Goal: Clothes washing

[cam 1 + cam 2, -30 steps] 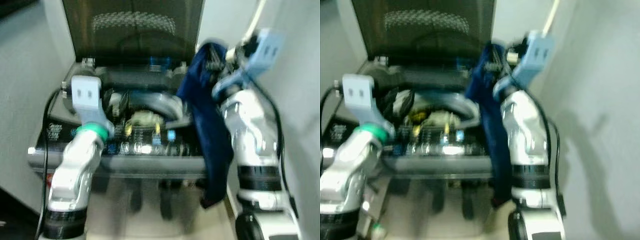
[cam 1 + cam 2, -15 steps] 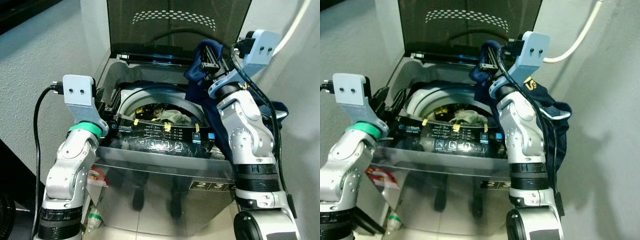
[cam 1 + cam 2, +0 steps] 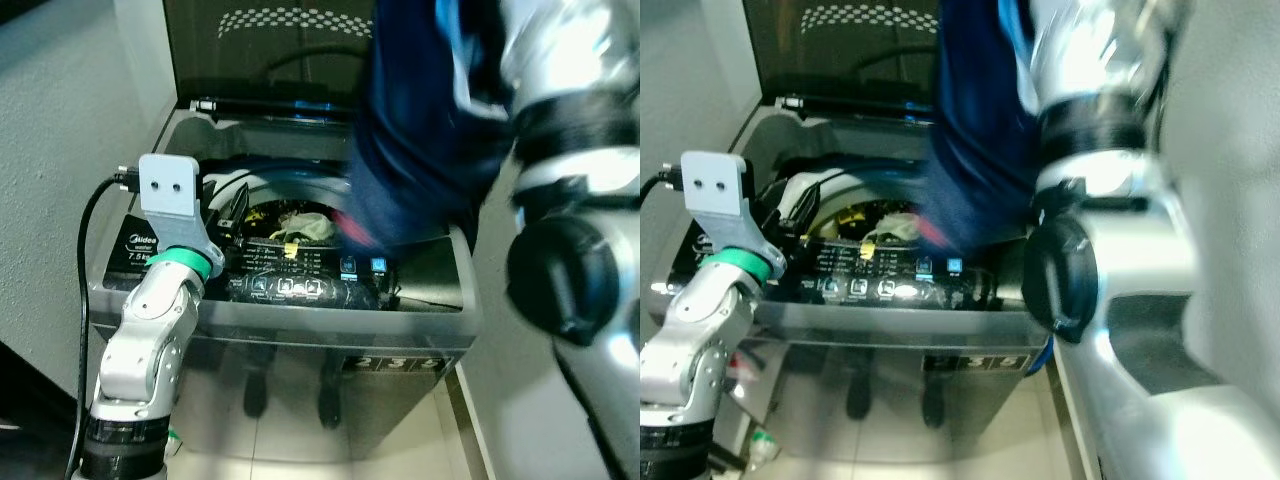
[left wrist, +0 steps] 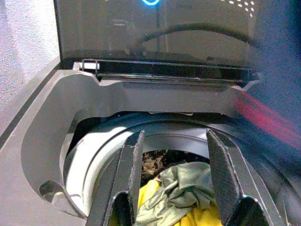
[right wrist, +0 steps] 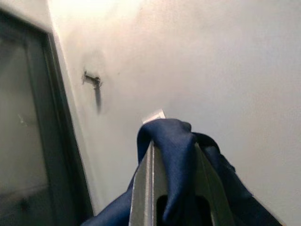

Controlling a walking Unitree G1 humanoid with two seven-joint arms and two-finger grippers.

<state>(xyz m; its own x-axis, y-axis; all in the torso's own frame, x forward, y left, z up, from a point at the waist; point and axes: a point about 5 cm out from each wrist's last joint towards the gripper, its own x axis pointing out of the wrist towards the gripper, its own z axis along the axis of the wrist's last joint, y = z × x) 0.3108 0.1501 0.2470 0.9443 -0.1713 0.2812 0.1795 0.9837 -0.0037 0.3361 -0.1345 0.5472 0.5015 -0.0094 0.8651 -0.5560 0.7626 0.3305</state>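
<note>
Hovering at the left of the open top-loading washing machine (image 3: 290, 330), the left gripper (image 4: 176, 183) points into the drum (image 4: 108, 155) with its two black fingers (image 4: 129, 179) spread apart and holding nothing; green and yellow clothes (image 4: 178, 202) already lie below them. Behind stands the raised dark lid (image 3: 270, 50). Further right, the navy garment (image 3: 420, 150) hangs above the machine's right side, partly over the drum opening, blurred in the head views. The right gripper (image 5: 174, 186) is lifted high toward the pale wall (image 5: 211, 61), fingers pinching a fold of the cloth draped over their tips. The fabric looks soft, limp and light, likely to sag and swing, so a bunched fold near its upper edge seems the surest hold. The right arm (image 3: 570, 150) looms close to the camera, raised and bent.
</note>
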